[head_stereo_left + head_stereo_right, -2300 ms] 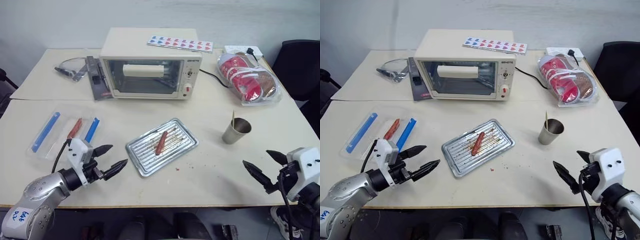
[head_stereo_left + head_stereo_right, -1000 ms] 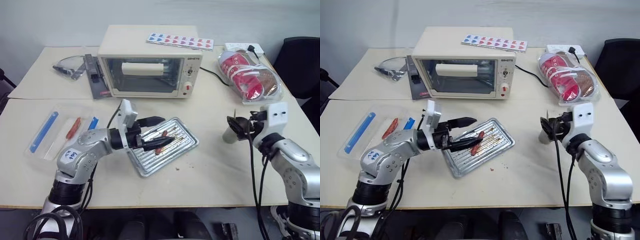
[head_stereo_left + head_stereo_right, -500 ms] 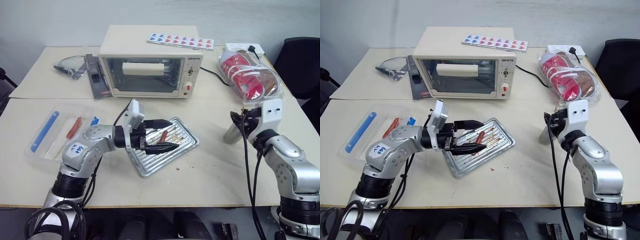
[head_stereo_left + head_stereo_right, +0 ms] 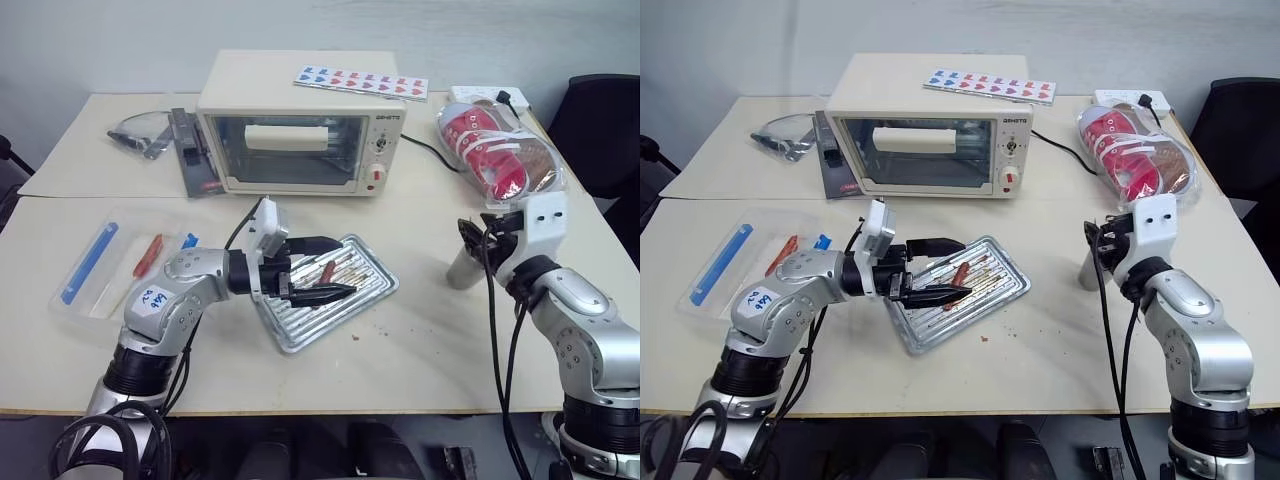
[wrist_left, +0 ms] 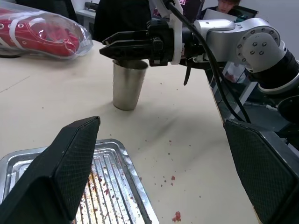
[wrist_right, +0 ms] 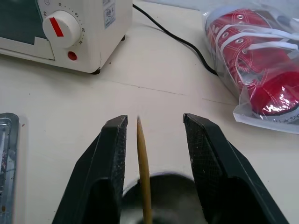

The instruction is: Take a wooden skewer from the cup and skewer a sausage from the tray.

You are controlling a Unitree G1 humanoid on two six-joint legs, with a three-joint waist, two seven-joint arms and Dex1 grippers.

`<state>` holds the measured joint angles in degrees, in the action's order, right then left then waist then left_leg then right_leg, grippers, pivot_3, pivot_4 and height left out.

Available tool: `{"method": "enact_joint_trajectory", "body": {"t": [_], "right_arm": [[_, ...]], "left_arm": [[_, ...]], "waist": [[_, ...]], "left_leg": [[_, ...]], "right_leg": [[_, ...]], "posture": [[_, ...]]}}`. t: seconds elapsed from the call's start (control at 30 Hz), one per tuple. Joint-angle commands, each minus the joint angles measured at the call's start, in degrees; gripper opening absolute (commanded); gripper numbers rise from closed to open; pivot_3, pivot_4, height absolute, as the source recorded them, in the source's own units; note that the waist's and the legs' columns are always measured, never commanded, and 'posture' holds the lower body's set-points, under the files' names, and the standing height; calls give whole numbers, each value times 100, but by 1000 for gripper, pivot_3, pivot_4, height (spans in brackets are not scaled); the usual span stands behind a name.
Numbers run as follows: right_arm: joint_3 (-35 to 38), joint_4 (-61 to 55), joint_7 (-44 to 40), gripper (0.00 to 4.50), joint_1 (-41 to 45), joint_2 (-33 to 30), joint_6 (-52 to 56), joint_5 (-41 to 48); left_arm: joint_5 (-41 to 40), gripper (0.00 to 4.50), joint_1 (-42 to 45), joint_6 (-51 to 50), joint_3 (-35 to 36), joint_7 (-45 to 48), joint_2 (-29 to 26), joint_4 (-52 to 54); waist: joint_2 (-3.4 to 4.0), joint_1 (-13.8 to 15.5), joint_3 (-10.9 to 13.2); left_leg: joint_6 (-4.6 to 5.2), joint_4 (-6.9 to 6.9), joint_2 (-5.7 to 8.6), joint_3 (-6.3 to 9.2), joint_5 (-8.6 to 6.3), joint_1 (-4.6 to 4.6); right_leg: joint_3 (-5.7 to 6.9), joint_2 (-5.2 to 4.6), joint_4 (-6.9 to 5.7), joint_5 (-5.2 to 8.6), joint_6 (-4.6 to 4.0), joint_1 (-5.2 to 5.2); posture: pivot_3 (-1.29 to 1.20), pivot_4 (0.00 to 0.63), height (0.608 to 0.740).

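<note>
My left gripper is level and open over the silver tray, its black fingers on either side of the reddish-brown sausage without touching it. My right gripper hangs just above the steel cup. The wooden skewer stands upright in the cup between the right gripper's fingers, with a gap on each side. The left wrist view shows the cup with the right gripper over its rim.
A cream toaster oven stands at the back, its cord running right. A clear bag of red sneakers with white laces lies at the back right. At the left is a clear plastic box with blue clips and another red sausage. A black chair stands beyond the table's right edge.
Both arms rose from the table's front edge, the left gripper going over the tray and the right one to the cup. In the last half second they barely moved.
</note>
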<state>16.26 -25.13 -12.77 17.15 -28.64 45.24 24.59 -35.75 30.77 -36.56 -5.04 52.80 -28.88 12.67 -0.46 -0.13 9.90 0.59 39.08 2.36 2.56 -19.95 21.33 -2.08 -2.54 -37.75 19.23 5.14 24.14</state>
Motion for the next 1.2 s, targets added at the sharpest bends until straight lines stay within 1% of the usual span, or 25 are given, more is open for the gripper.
{"method": "enact_joint_trajectory", "body": {"t": [0.03,0.1,0.17,0.27,0.3,0.33,0.37,0.4,0.6,0.7,0.77,0.83,0.87,0.9,0.97,1.0,1.07,1.1,1.17,1.2], "right_arm": [[147,-333,100,1941,34,62,89,116],[123,-261,114,1941,18,80,54,63],[115,-179,118,1605,29,96,31,42],[107,-157,100,1019,51,104,94,69],[98,-155,98,594,54,99,94,58],[94,-154,91,481,57,96,87,53],[95,-154,87,156,63,93,80,52],[102,-158,85,37,72,89,80,55],[238,-408,101,37,131,-75,180,76],[640,-757,96,37,384,-364,612,377],[1052,-924,160,37,835,-489,1164,909],[1563,-904,486,37,1501,-333,1912,1658],[1728,-880,621,37,1721,-251,2183,1890],[1999,-770,924,37,2120,-18,2566,2305],[2339,-649,1321,37,2602,256,3091,2764],[2542,-535,1633,37,2874,512,3300,3075],[2882,-191,2598,37,3331,1216,3350,3940],[2979,-77,2961,37,3461,1392,3362,4260],[2874,209,4036,37,3514,1891,2927,5263],[2708,300,4505,37,3446,2113,2651,5769]], "left_arm": [[-69,4500,-15,44,133,68,-60,215],[-41,4500,15,76,119,70,-45,174],[-10,4500,73,113,102,77,-23,141],[9,4500,120,132,85,101,-12,120],[16,4500,126,142,80,110,-12,116],[22,4500,135,149,77,114,-9,111],[28,4500,146,154,74,116,-6,107],[31,4500,155,156,72,115,-3,103],[30,4500,104,178,98,84,13,170],[-17,4500,-51,149,255,-43,-56,367],[-90,4500,-239,73,400,-106,-175,569],[-177,4500,-474,-14,526,-147,-291,820],[-201,4500,-543,-39,556,-162,-321,897],[-214,4500,-642,-55,598,-209,-349,1014],[-230,4500,-732,-77,637,-279,-372,1138],[-210,4500,-738,-59,646,-349,-347,1171],[-120,4500,-602,13,633,-620,-147,1118],[-99,4500,-558,29,628,-699,-93,1099],[12,4500,-337,135,590,-957,167,922],[120,4500,-219,257,547,-1079,312,811]], "waist": [[0,-1,0],[0,-1,0],[0,-1,0],[0,-1,0],[0,-1,0],[0,-1,0],[0,-2,0],[0,-1,0],[0,-2,0],[1,-1,0],[3,-19,2],[3,-38,2],[3,-50,2],[3,-47,2],[2,-52,1],[2,-50,1],[3,-47,1],[3,-33,1],[3,-18,1],[3,-12,1]], "left_leg": [[0,0,0,0,0,0],[0,0,0,0,0,0],[0,0,0,0,0,1],[0,0,1,-1,0,1],[0,0,1,-1,0,1],[0,0,1,-1,0,1],[0,0,1,-1,0,1],[0,0,1,-1,0,1],[0,0,1,-1,0,2],[0,0,1,-3,0,6],[0,4,1,-3,1,17],[-1,3,-2,-9,1,21],[-5,0,-5,-8,3,21],[-7,-1,-6,-6,4,20],[-8,-1,-7,-3,5,20],[-8,-1,-6,-4,5,20],[-7,0,-4,-5,6,21],[-7,0,-4,-3,6,21],[-5,2,-1,-4,8,25],[-5,2,-2,-2,8,25]], "right_leg": [[0,0,0,0,0,0],[-1,0,0,0,0,0],[0,0,0,0,0,1],[-1,0,0,0,0,1],[-1,0,0,0,0,1],[-1,0,-1,0,0,1],[-1,0,-1,0,0,2],[-1,0,-1,0,0,2],[-1,0,-1,0,0,3],[-3,0,-1,0,0,9],[-4,0,-8,0,0,20],[-8,0,-11,0,0,30],[-7,2,-11,0,0,33],[-4,2,-9,0,-1,32],[-3,2,-9,0,-1,32],[-4,1,-10,0,-1,31],[-5,-1,-14,0,-1,31],[-3,-1,-17,0,-1,31],[-2,-3,-26,0,-1,33],[1,-3,-26,0,-1,33]], "posture": [[0,150,740],[0,150,740],[0,150,740],[0,150,740],[0,150,740],[0,150,740],[0,150,740],[0,150,740],[0,150,740],[0,150,740],[0,150,740],[0,150,740],[0,150,740],[0,150,740],[0,150,740],[0,150,740],[0,150,740],[0,150,740],[0,150,740],[0,150,740]]}}
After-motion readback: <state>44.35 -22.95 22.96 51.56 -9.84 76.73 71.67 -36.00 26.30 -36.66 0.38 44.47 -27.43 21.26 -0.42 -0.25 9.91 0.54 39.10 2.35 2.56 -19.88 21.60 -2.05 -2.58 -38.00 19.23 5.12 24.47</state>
